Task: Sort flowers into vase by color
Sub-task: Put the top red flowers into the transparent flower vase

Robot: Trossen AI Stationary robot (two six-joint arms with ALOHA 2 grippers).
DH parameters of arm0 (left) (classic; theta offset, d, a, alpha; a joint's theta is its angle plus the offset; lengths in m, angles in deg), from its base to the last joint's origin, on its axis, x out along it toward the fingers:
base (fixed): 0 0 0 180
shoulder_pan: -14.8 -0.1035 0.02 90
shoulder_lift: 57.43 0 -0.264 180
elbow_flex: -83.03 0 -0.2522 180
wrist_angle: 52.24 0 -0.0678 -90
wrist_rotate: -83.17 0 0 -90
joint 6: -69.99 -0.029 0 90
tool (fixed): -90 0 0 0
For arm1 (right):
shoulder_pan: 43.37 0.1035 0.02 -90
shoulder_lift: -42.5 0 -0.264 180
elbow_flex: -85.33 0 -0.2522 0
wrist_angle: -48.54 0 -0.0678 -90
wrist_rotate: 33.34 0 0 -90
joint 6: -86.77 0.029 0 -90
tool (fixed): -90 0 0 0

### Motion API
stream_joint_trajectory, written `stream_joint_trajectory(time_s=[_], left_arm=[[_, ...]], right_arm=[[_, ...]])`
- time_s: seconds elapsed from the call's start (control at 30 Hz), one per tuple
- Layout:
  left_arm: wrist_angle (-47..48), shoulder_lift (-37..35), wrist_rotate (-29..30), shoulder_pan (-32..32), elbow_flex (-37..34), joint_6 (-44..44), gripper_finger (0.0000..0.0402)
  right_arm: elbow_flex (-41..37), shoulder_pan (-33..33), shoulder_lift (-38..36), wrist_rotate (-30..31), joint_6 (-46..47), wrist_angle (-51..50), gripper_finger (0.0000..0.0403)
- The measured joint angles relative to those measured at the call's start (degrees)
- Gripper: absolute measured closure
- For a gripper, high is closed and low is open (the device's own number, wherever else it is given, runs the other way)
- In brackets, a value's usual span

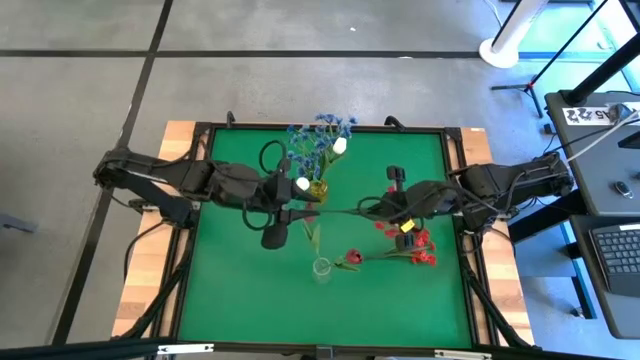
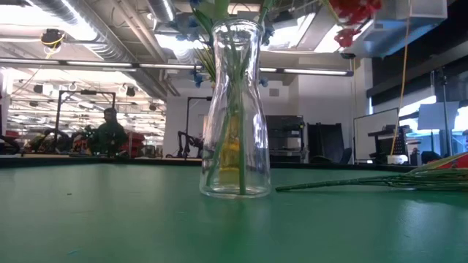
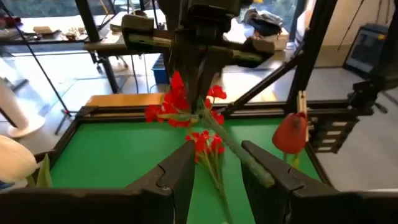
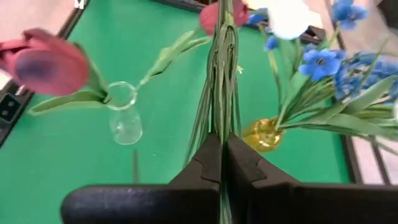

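A red clustered spray (image 3: pixel 179 102) hangs in the air over the table's middle, held by my right gripper (image 4: pixel 222 146), which is shut on its green stem. The stem (image 1: pixel 340 212) runs level toward my left gripper (image 3: pixel 217 177), which is open, and the stem's free part (image 3: pixel 249 158) passes between its fingers. A clear vase (image 1: pixel 321 268) stands near the table's near side with a red bud (image 4: pixel 43 62) leaning in it. A yellow vase (image 1: pixel 318 188) holds blue sprays (image 1: pixel 318 135) and white buds. My left gripper has the stem (image 3: pixel 252 163) close against one finger (image 3: pixel 270 177); whether it touches, I cannot tell. My right gripper pinches the spray's bundled stem and leaves (image 4: pixel 221 118) between its two shut fingers. The fingers slant down from the table's right side, along the stem. The spray is lifted clear.
More red sprays (image 1: pixel 424 256) lie on the green mat right of the clear vase, their stems (image 2: pixel 351 183) flat on the table. Another red bud (image 3: pixel 289 134) shows beside my left gripper. A black frame (image 1: pixel 200 130) rims the mat. A person (image 2: pixel 110 131) sits far behind.
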Motion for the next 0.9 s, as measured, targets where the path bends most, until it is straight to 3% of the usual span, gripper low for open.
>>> stream_joint_trajectory(time_s=[0.33, 0.6, 0.9], left_arm=[[9.4, 1.6, -2.5, -1.8, 6.9, 2.1, 0.0278], [22.7, 12.4, -3.6, -5.0, 15.6, 5.3, 0.0278], [23.4, 18.7, -6.1, -7.6, 22.0, 3.9, 0.0278]], right_arm=[[2.7, -6.0, 5.2, -3.2, -1.3, -3.0, 0.0402], [3.3, -7.2, 6.3, -4.5, -2.5, -2.5, 0.0402], [4.4, -7.2, 6.4, -5.0, -2.4, -2.8, 0.0402]])
